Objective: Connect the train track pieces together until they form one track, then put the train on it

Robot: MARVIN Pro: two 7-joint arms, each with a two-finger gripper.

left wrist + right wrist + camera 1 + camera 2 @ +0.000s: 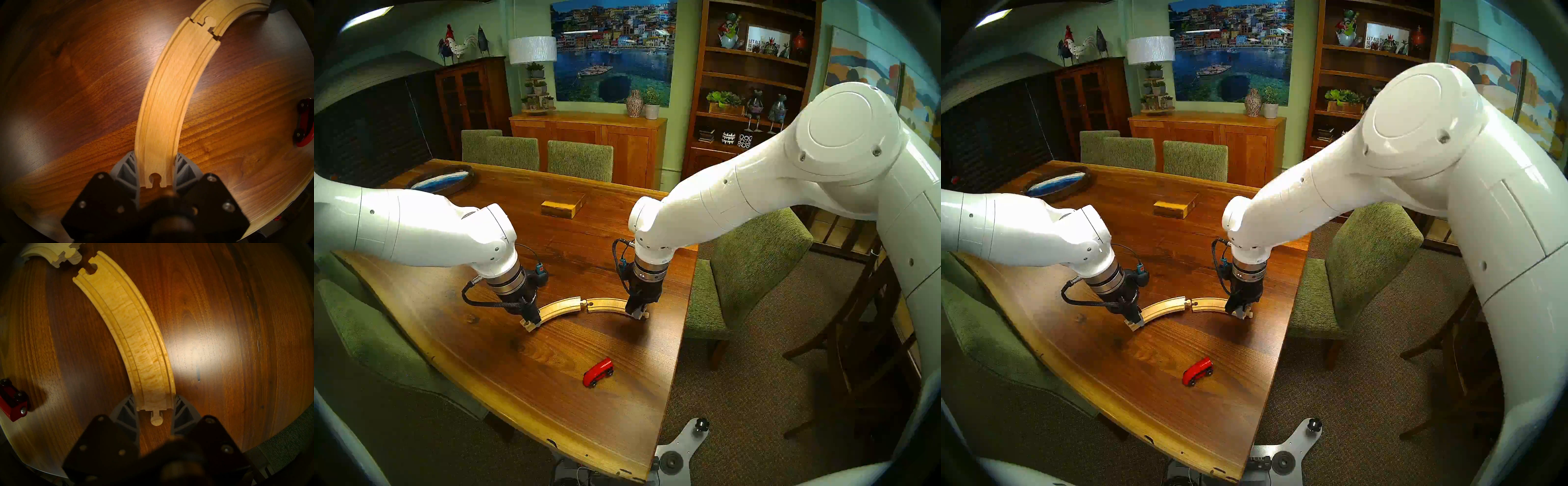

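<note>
Two curved pale wooden train track pieces lie end to end on the dark table. My left gripper (531, 324) (155, 169) is shut on the socket end of the left piece (560, 307) (169, 101). My right gripper (638, 314) (155, 407) is shut on the peg end of the right piece (607, 304) (134, 327). The left piece's peg sits right at the right piece's socket. The two ends are offset, and the right wrist view shows a small gap between them. The red train (598, 372) (11, 399) stands alone nearer the table's front edge.
A rectangular wooden block (563, 207) lies farther back at mid-table. A dark oval tray (443, 180) sits at the back left. The table's right edge (682, 322) runs close beside my right gripper, with a green chair (751, 264) just beyond it.
</note>
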